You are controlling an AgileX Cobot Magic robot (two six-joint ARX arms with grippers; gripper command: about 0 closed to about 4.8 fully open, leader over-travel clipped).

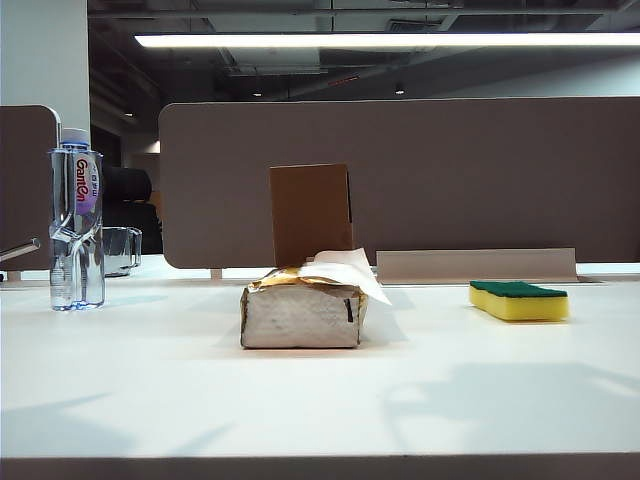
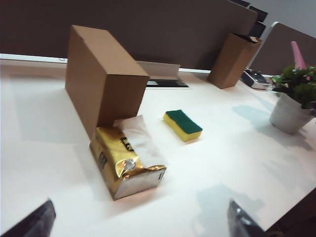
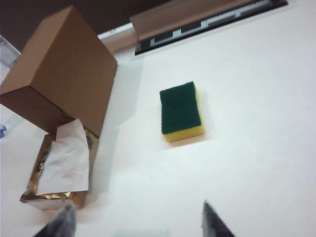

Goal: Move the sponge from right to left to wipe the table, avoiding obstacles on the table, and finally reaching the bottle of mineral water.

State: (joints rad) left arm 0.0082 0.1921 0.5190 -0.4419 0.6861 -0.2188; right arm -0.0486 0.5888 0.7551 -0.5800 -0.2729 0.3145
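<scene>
A wide brown partition panel [image 1: 420, 170] stands along the far edge of the white tabletop [image 1: 320, 400], with a second brown panel [image 1: 28, 170] at the far left corner. Overhead, a long fluorescent strip light [image 1: 390, 40] glows under a dark ceiling. Toward the tabletop's right end sits a potted plant [image 2: 295, 98] in a white pot, a slanted brown holder [image 2: 233, 60] near it.

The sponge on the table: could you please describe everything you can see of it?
The sponge is a rectangular block of yellow foam with a dark green scouring layer on top and straight long sides. It lies flat, green side up, on the white table, on the right in the exterior view, apart from the tissue pack and cardboard box. Neither hand touches it.
</scene>
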